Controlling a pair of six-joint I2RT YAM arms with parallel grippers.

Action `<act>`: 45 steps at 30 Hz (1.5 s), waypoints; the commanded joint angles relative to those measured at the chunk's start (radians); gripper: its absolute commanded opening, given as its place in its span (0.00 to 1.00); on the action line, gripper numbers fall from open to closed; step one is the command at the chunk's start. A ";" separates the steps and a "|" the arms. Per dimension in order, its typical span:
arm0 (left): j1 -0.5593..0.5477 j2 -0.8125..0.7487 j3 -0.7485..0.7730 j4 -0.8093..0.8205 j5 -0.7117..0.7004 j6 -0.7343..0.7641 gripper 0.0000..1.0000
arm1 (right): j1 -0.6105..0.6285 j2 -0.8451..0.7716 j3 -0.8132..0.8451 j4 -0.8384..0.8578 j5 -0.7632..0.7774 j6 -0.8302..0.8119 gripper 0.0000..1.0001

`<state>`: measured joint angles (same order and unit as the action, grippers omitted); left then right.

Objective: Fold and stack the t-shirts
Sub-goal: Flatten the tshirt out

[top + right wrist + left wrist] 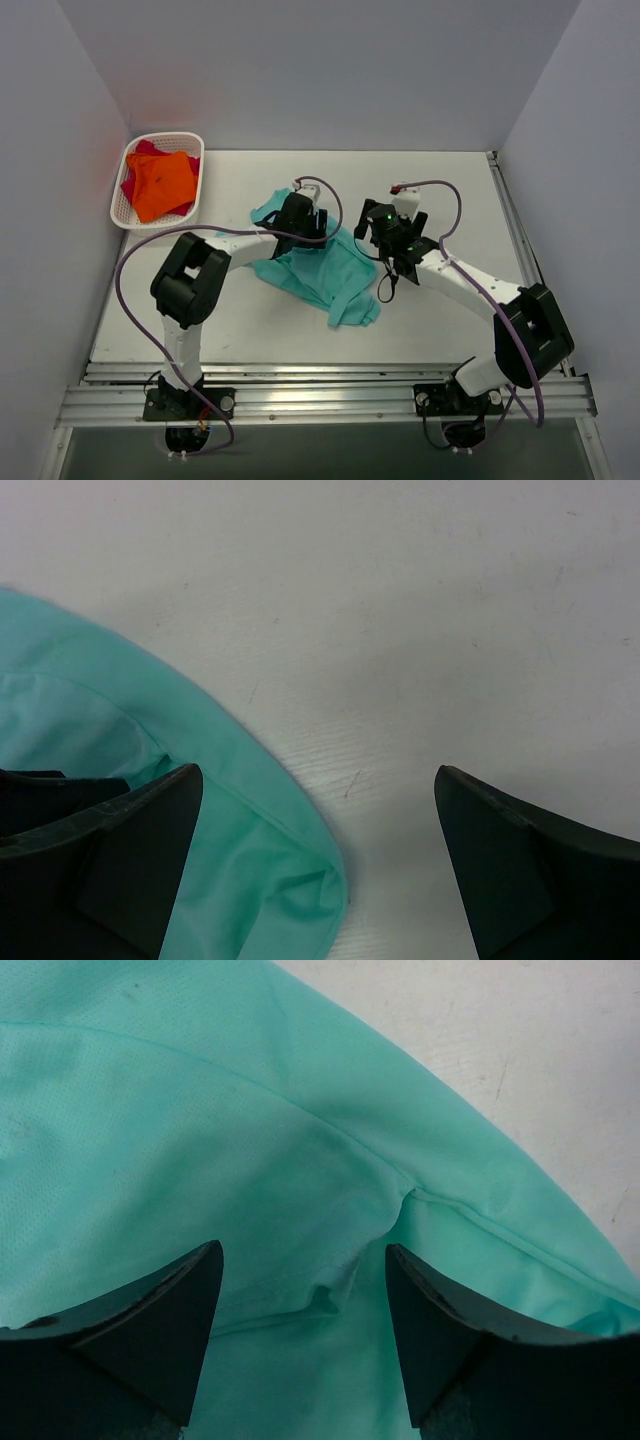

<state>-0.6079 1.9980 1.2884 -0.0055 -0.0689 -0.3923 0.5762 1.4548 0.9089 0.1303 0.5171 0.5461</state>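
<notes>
A teal-green t-shirt [318, 268] lies crumpled in the middle of the table. My left gripper [300, 217] hangs open over its upper part; in the left wrist view the cloth [250, 1140] with a seam and a small fold fills the gap between the fingers [160, 1330], not pinched. My right gripper [385, 235] is open just right of the shirt; its wrist view shows the shirt's rounded edge [250, 830] by the left finger [120, 850] and bare table between the jaws. An orange t-shirt [163, 184] lies on a magenta-red one [143, 151] in the basket.
The white lattice basket [196, 143] stands at the table's far left corner. Grey walls close in the back and both sides. A metal rail [330, 395] runs along the near edge by the arm bases. Purple cables loop off both arms.
</notes>
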 commanded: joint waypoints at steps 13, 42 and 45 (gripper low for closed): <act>-0.016 0.059 0.049 0.025 0.035 -0.005 0.49 | -0.015 0.015 0.025 -0.027 0.057 0.021 0.98; 0.003 0.139 0.212 -0.021 -0.012 0.029 0.02 | 0.432 -0.054 0.076 -0.316 -0.035 0.219 0.92; 0.010 0.153 0.209 -0.014 -0.008 0.026 0.02 | 0.464 -0.054 0.027 -0.310 -0.040 0.285 0.88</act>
<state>-0.6102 2.1361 1.4559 -0.0448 -0.0780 -0.3805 1.0172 1.4227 0.9771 -0.1314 0.4648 0.7265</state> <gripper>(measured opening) 0.039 0.889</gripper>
